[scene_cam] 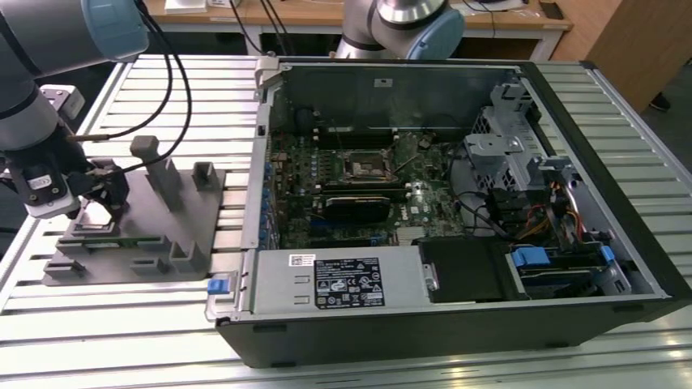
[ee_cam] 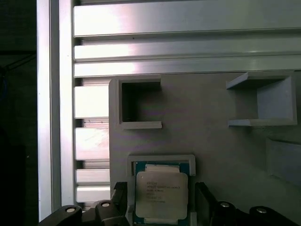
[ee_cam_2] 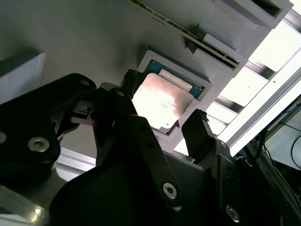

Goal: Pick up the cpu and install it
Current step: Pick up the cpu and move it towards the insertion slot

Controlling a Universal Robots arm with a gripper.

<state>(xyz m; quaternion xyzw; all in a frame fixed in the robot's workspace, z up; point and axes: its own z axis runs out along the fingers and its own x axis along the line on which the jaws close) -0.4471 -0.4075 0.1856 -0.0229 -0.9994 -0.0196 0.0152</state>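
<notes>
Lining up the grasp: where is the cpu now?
The cpu lies in its pocket on the grey fixture, at the exterior view's left of the computer case, between the gripper's open fingers in both wrist views.

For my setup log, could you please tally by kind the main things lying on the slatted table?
cpu: 1
grey fixture: 1
open computer case: 1
Total: 3
</notes>
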